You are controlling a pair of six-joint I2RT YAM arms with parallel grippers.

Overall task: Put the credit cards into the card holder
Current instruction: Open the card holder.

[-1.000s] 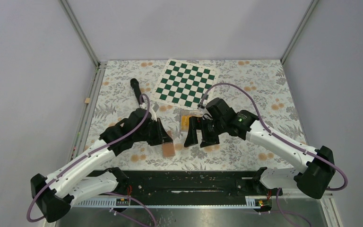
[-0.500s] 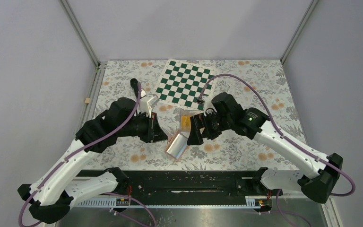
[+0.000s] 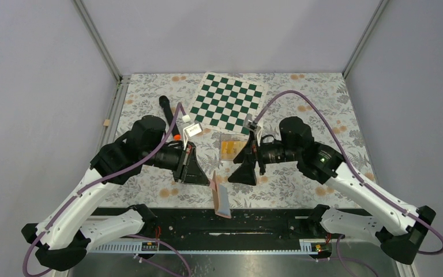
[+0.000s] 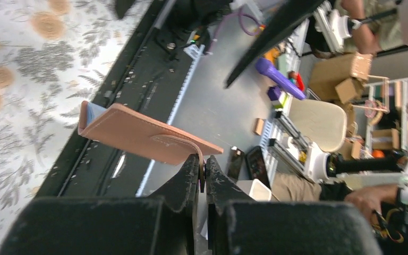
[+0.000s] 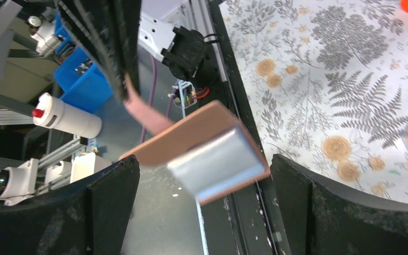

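Top external view: my left gripper has its fingers pressed together on the small strap tab of the card holder, and the tan holder hangs from that pinch, clear of the table. Its long axis runs from about 11 o'clock down to 5 o'clock. The pinched end is at the top, and the free end points toward the black rail along the near edge. It looks folded, with a pale silvery face turned toward 3 o'clock.

My right gripper is spread wide and holds nothing. It sits at about 1 o'clock from the holder, near it but apart. The credit cards, yellow-orange, lie in a clear box at 12 o'clock from the holder, just below the chessboard.

From the left wrist, the left gripper clamps the strap. The card holder slants from 10 o'clock to 4 o'clock over the rail.

From the right wrist, the card holder shows between the parted fingers of the right gripper without touching either one, its strap rising toward 11 o'clock.
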